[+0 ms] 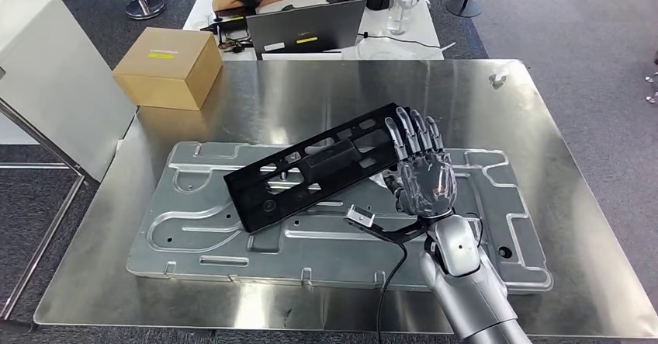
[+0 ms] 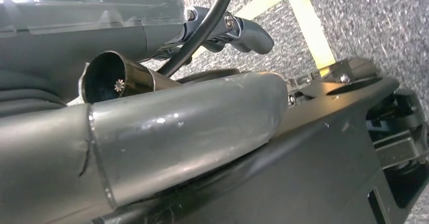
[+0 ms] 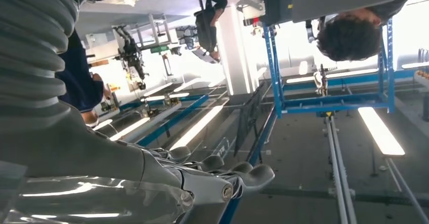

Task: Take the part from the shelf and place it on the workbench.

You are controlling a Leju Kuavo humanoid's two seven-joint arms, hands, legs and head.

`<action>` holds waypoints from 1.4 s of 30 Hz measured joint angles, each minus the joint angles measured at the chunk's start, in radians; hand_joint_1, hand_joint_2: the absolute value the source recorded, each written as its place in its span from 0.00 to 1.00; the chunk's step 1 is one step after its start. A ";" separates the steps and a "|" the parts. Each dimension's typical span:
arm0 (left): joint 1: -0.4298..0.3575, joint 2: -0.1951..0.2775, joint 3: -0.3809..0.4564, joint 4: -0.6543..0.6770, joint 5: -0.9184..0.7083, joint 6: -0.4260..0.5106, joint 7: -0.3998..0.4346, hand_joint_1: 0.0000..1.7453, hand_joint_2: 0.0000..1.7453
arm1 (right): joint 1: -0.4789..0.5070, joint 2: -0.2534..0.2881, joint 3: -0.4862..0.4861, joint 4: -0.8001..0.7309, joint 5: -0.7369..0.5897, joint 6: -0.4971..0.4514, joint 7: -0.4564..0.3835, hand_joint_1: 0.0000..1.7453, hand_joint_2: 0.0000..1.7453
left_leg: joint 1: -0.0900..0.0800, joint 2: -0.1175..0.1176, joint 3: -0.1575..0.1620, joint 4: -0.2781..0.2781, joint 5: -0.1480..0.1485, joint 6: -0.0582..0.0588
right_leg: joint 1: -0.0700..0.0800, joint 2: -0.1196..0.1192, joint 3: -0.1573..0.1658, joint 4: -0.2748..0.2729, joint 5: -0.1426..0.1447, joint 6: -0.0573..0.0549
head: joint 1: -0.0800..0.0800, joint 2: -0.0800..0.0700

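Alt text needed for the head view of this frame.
The robot's right hand, fingers spread, is held up in the air, overlapping in view the end of a long black slotted part lying on a stamped metal panel on the steel workbench; a cardboard box sits nearby.

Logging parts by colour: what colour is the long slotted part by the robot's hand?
Black part, clearest in the head view.

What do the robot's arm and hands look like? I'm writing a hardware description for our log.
The right arm is glossy silver with rounded shells, and a black cable runs beside it. The right hand has a dark, shiny palm and slim segmented silver-grey fingers. A grey ribbed cover sits behind it. The left hand shows a thick, smooth grey thumb.
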 joint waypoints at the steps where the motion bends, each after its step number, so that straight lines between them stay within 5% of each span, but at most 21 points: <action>1: 0.000 0.000 0.000 0.000 0.000 0.000 0.000 0.00 0.00 | -0.002 0.000 0.001 0.000 0.000 0.000 0.000 0.00 1.00 | 0.001 0.000 -0.015 0.034 -0.031 -0.003 | 0.000 -0.002 -0.007 -0.003 0.008 -0.010 | 0.000 0.000; 4: -0.001 -0.001 0.000 0.000 0.000 0.000 0.000 0.00 0.00 | -0.003 0.001 0.004 0.000 0.000 0.000 0.000 0.00 1.00 | 0.001 0.002 -0.072 0.215 -0.151 -0.005 | 0.009 -0.006 -0.033 -0.003 0.028 -0.026 | -0.001 0.000; 6: -0.001 -0.001 0.000 0.000 0.000 0.000 0.000 0.00 0.00 | -0.003 0.001 0.004 0.000 0.000 0.000 0.000 0.00 1.00 | -0.001 0.002 -0.067 0.266 -0.165 0.000 | 0.017 -0.008 -0.050 -0.001 0.041 -0.029 | -0.001 0.000; 10: -0.004 0.000 0.000 0.000 0.000 0.001 -0.001 0.00 0.00 | -0.004 0.001 0.005 0.000 0.001 0.000 0.000 0.00 1.00 | -0.018 0.002 0.100 0.025 -0.089 0.036 | 0.027 -0.008 -0.073 0.002 0.063 -0.025 | 0.000 0.000; 12: -0.008 0.000 0.000 0.000 0.001 0.002 -0.002 0.00 0.00 | -0.006 0.001 0.006 0.000 0.001 0.000 0.000 0.00 1.00 | -0.027 0.001 0.130 -0.036 -0.085 0.044 | 0.023 -0.010 -0.076 0.000 0.076 -0.014 | 0.000 0.000; 14: -0.009 -0.002 0.000 0.000 0.002 0.003 -0.002 0.00 0.00 | -0.009 0.001 0.007 0.000 0.002 0.001 0.000 0.00 1.00 | -0.028 0.003 0.126 -0.050 -0.065 0.047 | 0.020 -0.010 -0.077 -0.007 0.089 0.000 | 0.000 0.000; 16: -0.013 -0.004 0.000 0.000 0.003 0.005 -0.001 0.00 0.00 | -0.013 0.000 0.008 0.001 0.003 0.002 0.000 0.00 1.00 | -0.022 0.009 0.117 -0.067 -0.039 0.059 | 0.020 -0.008 -0.090 0.016 0.055 0.012 | 0.001 0.000; 19: -0.018 -0.007 0.000 0.000 0.006 0.003 0.000 0.00 0.00 | -0.020 -0.003 0.009 0.003 0.003 0.003 0.001 0.00 1.00 | -0.019 0.014 0.081 -0.072 -0.004 0.068 | 0.014 -0.007 -0.136 0.173 -0.079 0.026 | 0.002 0.000; 21: -0.019 -0.008 0.000 0.000 0.002 0.000 0.004 0.00 0.00 | -0.021 -0.005 0.010 0.007 0.003 0.003 0.002 0.00 1.00 | -0.018 0.016 0.053 -0.067 0.013 0.065 | 0.008 -0.008 -0.146 0.261 -0.104 0.034 | 0.002 0.000; 23: -0.019 -0.010 0.000 0.000 -0.006 -0.003 0.007 0.00 0.00 | -0.021 -0.006 0.012 0.009 0.003 0.003 0.004 0.00 1.00 | -0.015 0.016 0.025 -0.056 0.026 0.058 | 0.000 -0.008 -0.094 0.223 -0.057 0.041 | 0.002 0.000; 26: -0.024 -0.013 0.000 0.000 -0.010 -0.002 0.009 0.00 0.00 | -0.021 -0.006 0.015 0.009 0.003 0.003 0.011 0.00 1.00 | -0.013 0.016 -0.009 -0.031 0.040 0.041 | -0.002 -0.007 0.038 0.031 -0.031 0.040 | 0.001 0.000; 28: -0.027 -0.013 0.000 0.000 -0.010 0.001 0.014 0.00 0.00 | -0.023 -0.007 0.017 0.014 0.003 0.002 0.015 0.00 1.00 | -0.015 0.015 -0.019 -0.026 0.052 0.026 | 0.005 -0.004 0.058 -0.014 -0.042 0.026 | 0.001 0.000; 30: -0.026 -0.012 0.000 0.000 -0.011 0.000 0.019 0.00 0.00 | -0.024 -0.007 0.018 0.022 0.003 0.002 0.019 0.00 1.00 | -0.013 0.014 -0.025 -0.027 0.062 0.013 | 0.005 -0.005 0.044 -0.015 -0.028 0.007 | 0.001 0.000; 32: -0.022 -0.012 0.000 0.000 -0.019 -0.004 0.023 0.00 0.00 | -0.024 -0.007 0.019 0.030 0.003 0.002 0.023 0.00 1.00 | -0.009 0.012 -0.045 0.009 0.016 0.002 | 0.002 -0.008 0.024 -0.018 -0.005 -0.013 | 0.000 0.000; 34: -0.018 -0.012 0.000 0.000 -0.026 -0.005 0.027 0.00 0.00 | -0.024 -0.007 0.019 0.037 0.002 0.001 0.025 0.00 1.00 | -0.008 0.012 -0.078 0.115 -0.085 -0.005 | 0.003 -0.009 -0.002 -0.019 0.018 -0.024 | -0.001 0.000; 36: -0.014 -0.012 0.000 0.000 -0.026 -0.005 0.030 0.00 0.00 | -0.023 -0.007 0.020 0.045 0.002 0.001 0.026 0.00 1.00 | -0.008 0.012 -0.098 0.233 -0.145 -0.008 | 0.007 -0.010 -0.033 -0.017 0.041 -0.026 | -0.001 0.000; 38: -0.012 -0.012 0.000 0.000 -0.026 -0.007 0.033 0.00 0.00 | -0.021 -0.008 0.021 0.050 0.005 0.000 0.026 0.00 1.00 | -0.008 0.012 -0.066 0.252 -0.119 -0.005 | 0.010 -0.011 -0.063 -0.014 0.062 -0.025 | -0.001 0.000; 40: -0.010 -0.012 0.000 0.000 -0.029 -0.010 0.034 0.00 0.00 | -0.021 -0.008 0.022 0.051 0.009 0.000 0.028 0.00 1.00 | -0.011 0.011 0.031 0.142 -0.077 0.008 | 0.012 -0.010 -0.087 -0.010 0.082 -0.021 | -0.001 0.000; 42: -0.010 -0.013 0.000 0.000 -0.034 -0.010 0.034 0.00 0.00 | -0.021 -0.009 0.022 0.048 0.012 0.001 0.031 0.00 1.00 | -0.017 0.009 0.131 0.003 -0.084 0.021 | 0.014 -0.010 -0.099 -0.008 0.099 -0.012 | -0.001 0.000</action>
